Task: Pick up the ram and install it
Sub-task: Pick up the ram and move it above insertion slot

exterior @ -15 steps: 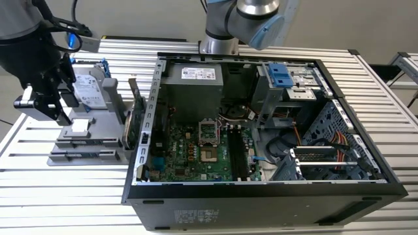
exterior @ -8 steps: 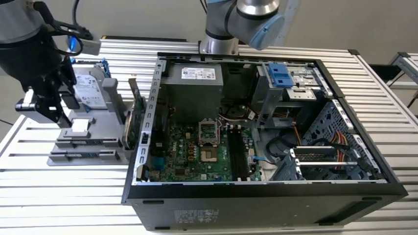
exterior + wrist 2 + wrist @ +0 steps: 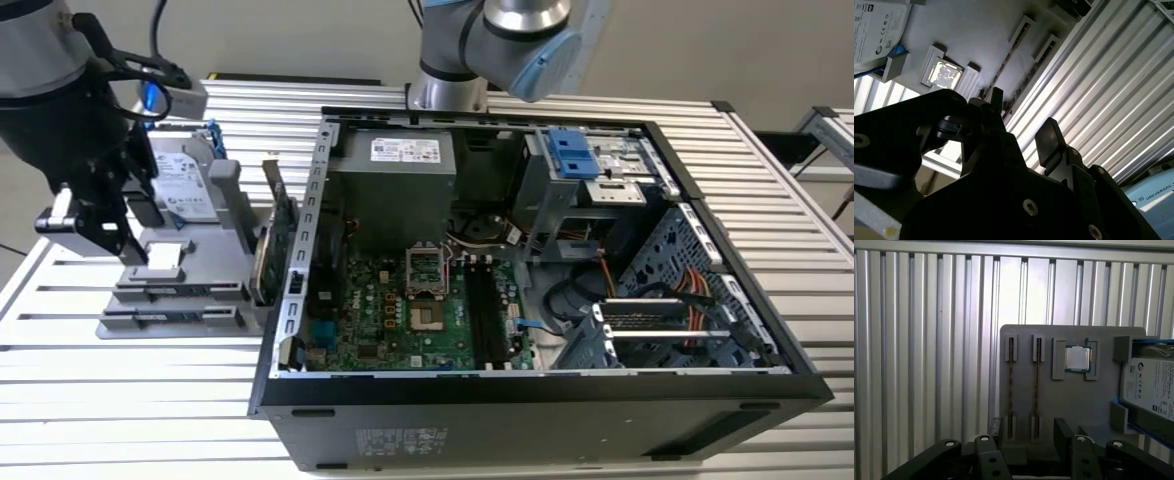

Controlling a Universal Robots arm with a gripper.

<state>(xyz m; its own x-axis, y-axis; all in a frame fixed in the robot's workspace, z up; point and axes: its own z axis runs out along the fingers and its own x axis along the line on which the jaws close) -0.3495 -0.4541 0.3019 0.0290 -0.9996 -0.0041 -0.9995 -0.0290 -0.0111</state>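
Gripper [image 3: 1028, 431] hangs over the grey tray [image 3: 1104, 405], which I see at the left of the exterior frame, beside the open computer case [image 3: 534, 425]. Fingers [image 3: 1062, 426] are spread apart and hold nothing. The ram [image 3: 1010, 385] stands edge-on in a tray slot, near the fingertips and untouched, with a second stick [image 3: 1037, 385] just beside it.
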